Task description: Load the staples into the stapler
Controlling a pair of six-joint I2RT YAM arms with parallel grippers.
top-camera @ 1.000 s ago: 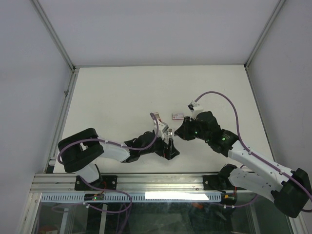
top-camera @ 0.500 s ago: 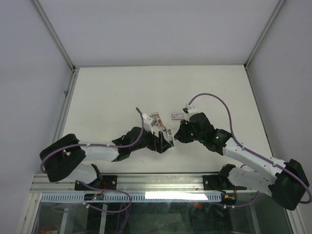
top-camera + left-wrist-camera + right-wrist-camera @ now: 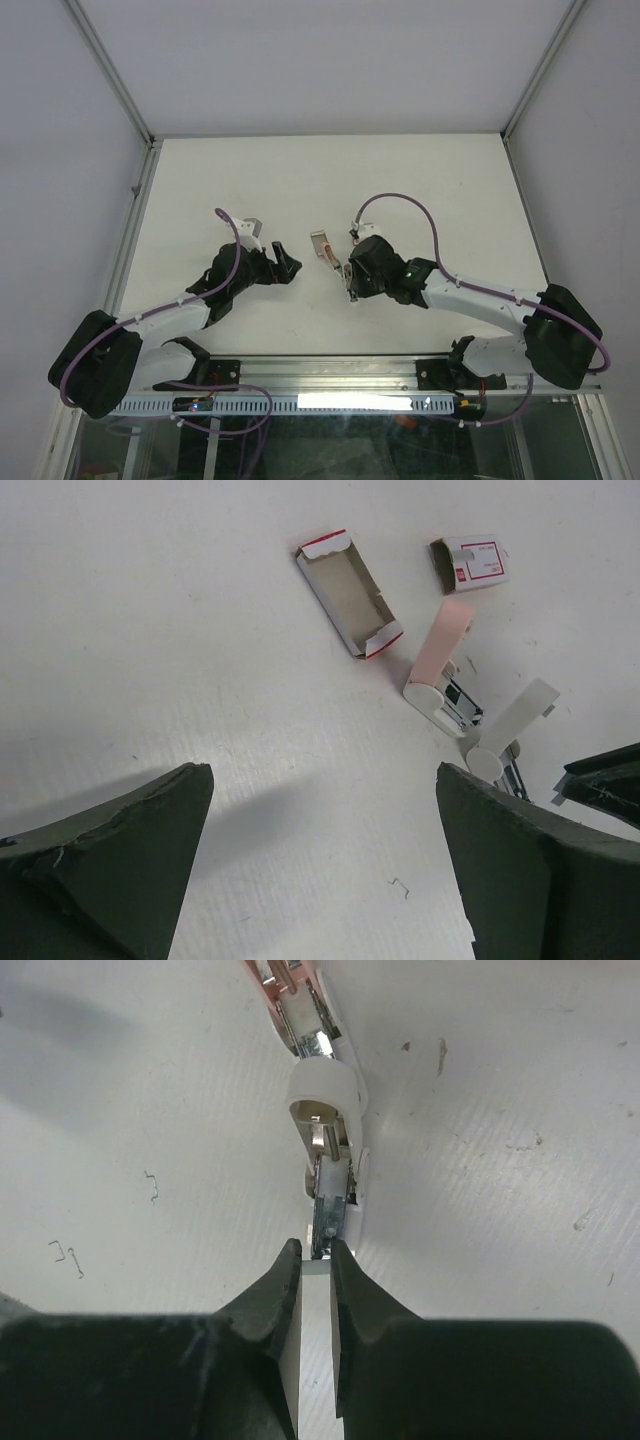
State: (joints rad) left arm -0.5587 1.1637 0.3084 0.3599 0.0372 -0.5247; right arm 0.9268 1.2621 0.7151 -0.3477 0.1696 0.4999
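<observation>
Two staplers [image 3: 323, 1095], a small strip of staples pinched in right claw [image 3: 317, 1253], pink stapler cut off ahead. Left claw [image 3: 322, 775] spread wide, empty; staples box [image 3: 348, 592] in two pieces far ahead on bench [image 3: 150, 630], contents unclear.

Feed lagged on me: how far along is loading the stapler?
Done: the staple box lies pulled open, its tray looking empty, and the stapler is hinged open. In hand: the right gripper pinches a small strip of staples; the left gripper is open and empty. Left: closing the stapler; whether staples are seated, I cannot tell.
</observation>
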